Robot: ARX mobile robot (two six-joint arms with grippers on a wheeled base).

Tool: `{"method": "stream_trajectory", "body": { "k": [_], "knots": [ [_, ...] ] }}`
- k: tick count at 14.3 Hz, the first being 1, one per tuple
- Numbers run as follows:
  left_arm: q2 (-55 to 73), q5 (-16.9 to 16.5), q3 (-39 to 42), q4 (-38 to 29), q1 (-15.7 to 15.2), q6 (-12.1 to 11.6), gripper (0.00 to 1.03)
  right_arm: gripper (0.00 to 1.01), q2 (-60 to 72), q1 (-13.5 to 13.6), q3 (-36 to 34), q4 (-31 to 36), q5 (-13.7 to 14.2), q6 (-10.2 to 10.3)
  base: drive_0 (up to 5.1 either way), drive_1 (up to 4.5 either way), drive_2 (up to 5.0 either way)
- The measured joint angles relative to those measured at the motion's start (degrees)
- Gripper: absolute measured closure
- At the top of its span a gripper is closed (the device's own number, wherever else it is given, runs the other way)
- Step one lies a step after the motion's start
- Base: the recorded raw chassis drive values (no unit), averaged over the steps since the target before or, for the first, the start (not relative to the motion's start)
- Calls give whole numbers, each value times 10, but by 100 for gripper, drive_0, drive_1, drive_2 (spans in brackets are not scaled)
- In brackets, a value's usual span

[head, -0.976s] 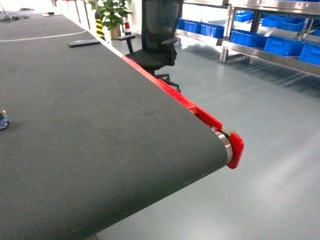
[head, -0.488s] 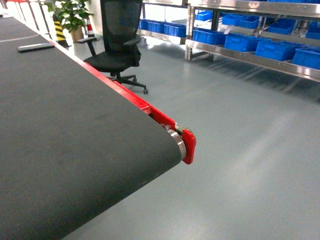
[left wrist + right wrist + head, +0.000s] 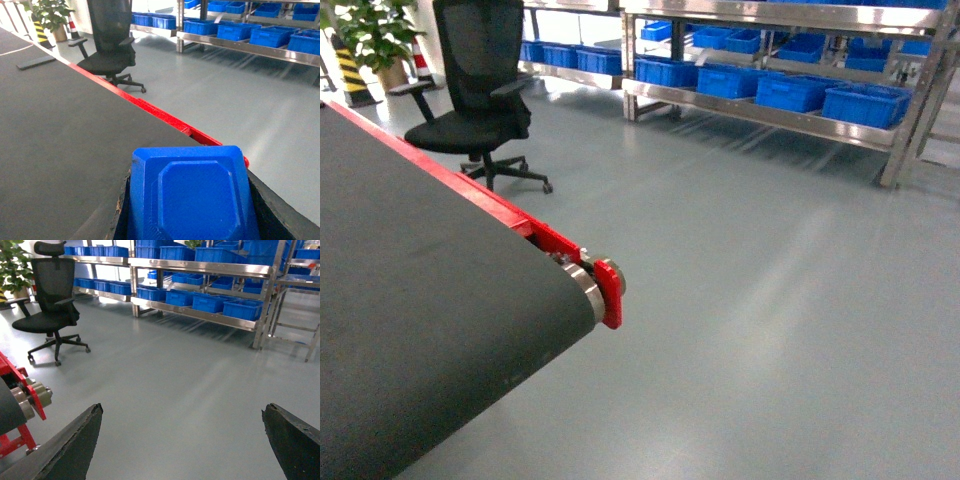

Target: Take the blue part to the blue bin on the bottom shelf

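Two grippers: you have one loaded and one empty.
Left gripper [image 3: 187, 210]: your left wrist view shows it clamped on the blue part [image 3: 192, 197], dark fingers [image 3: 270, 210] hugging both sides.
Blue part: a chunky blue plastic piece with an octagonal raised face, held over the edge of the conveyor belt [image 3: 60, 140], filling the bottom of that view.
Right gripper [image 3: 180, 440]: spread wide, nothing between its dark fingertips [image 3: 70, 445]; you see only grey floor [image 3: 175, 385] in the gap.
Conveyor: black belt with a red side rail [image 3: 500, 205] and a steel end roller [image 3: 585, 290], at the left of your head view.
Bottom shelf [image 3: 760, 115]: shiny steel tier across the floor, well apart from the belt.
Blue bins [image 3: 865, 105]: a row stands along that tier; you cannot tell from here what any of them contains.
Office chair [image 3: 475, 90]: black, standing beside the conveyor's red rail.
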State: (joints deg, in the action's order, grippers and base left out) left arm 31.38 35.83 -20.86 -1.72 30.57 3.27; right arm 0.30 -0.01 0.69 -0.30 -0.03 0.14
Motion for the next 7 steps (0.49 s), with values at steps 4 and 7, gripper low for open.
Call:
{"method": "stream_trajectory", "body": {
  "k": [4,7],
  "knots": [
    [0,0,0,0,0,0,60,3,0,0,0,0,0,0,-160,-160,-160],
    [0,0,0,0,0,0,60,3,0,0,0,0,0,0,-160,-160,-160]
  ]
}}
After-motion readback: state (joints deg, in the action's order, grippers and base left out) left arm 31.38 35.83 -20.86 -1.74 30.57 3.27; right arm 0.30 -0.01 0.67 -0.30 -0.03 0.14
